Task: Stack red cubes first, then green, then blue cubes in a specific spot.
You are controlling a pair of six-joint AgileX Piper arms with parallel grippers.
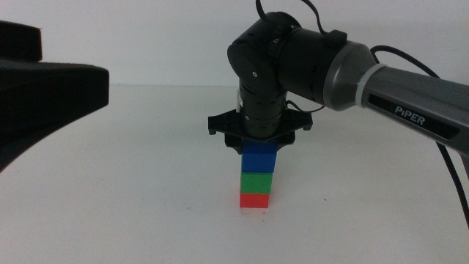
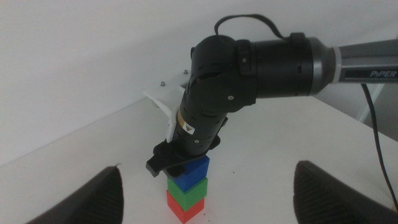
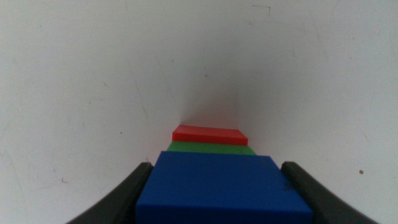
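A three-cube stack stands upright on the white table (image 1: 132, 191): red cube (image 1: 255, 199) at the bottom, green cube (image 1: 257, 181) in the middle, blue cube (image 1: 259, 160) on top. My right gripper (image 1: 259, 149) comes straight down over the stack. In the right wrist view its jaws sit against both sides of the blue cube (image 3: 217, 186), with the green (image 3: 211, 148) and red (image 3: 210, 134) edges showing below it. My left gripper (image 2: 209, 169) hangs back, open and empty, looking at the stack (image 2: 186, 190) from a distance.
The left arm's dark body (image 1: 44, 95) fills the left edge of the middle view. The right arm (image 1: 410, 103) reaches in from the right, trailing a black cable (image 1: 451, 169). A white bracket (image 2: 163, 99) is fixed to the right arm's wrist.
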